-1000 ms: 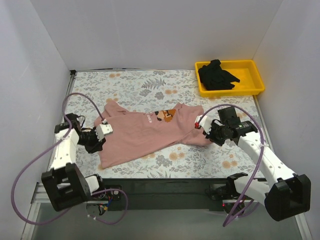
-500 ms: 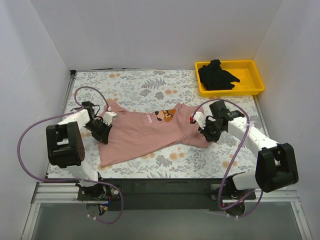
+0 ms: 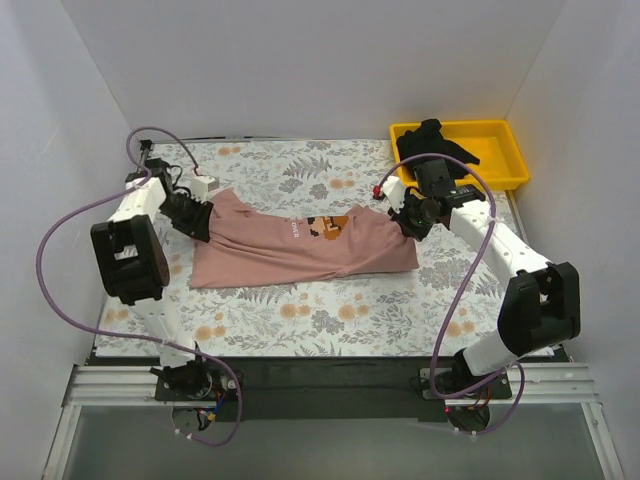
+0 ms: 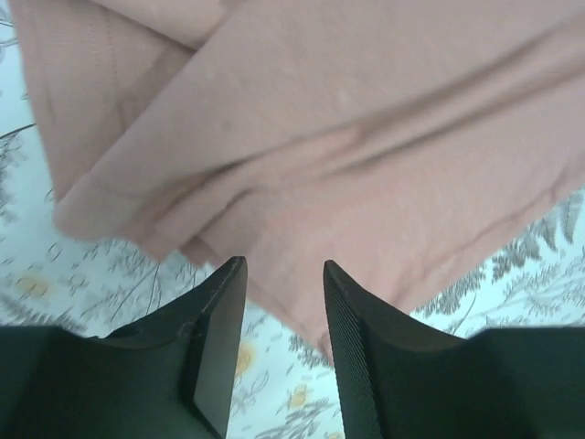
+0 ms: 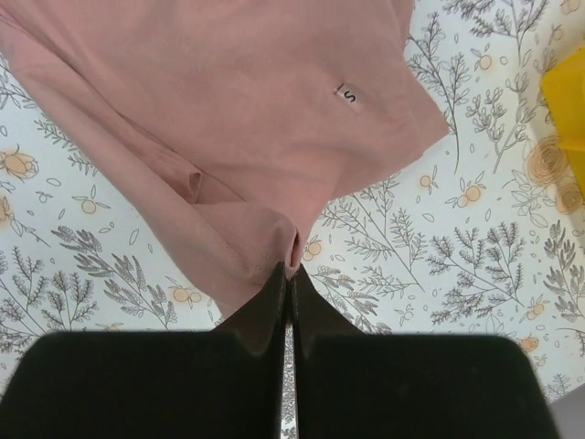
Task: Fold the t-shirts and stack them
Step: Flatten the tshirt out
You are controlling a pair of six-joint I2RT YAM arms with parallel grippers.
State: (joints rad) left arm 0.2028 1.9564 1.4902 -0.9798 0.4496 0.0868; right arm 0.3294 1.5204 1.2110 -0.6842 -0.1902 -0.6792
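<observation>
Evidently the first fold of the pink t-shirt (image 3: 300, 250) is in hand: it is laid doubled lengthwise across the desk (image 3: 330, 315). Its right end is clamped in the right pincer (image 5: 290, 267); the left pincer (image 4: 283, 274) is held apart at the left end, nothing gripped. Next, a release and a crosswise fold are called for. The black t-shirt (image 3: 432, 148) is heaped in the yellow bin (image 3: 505, 172).
</observation>
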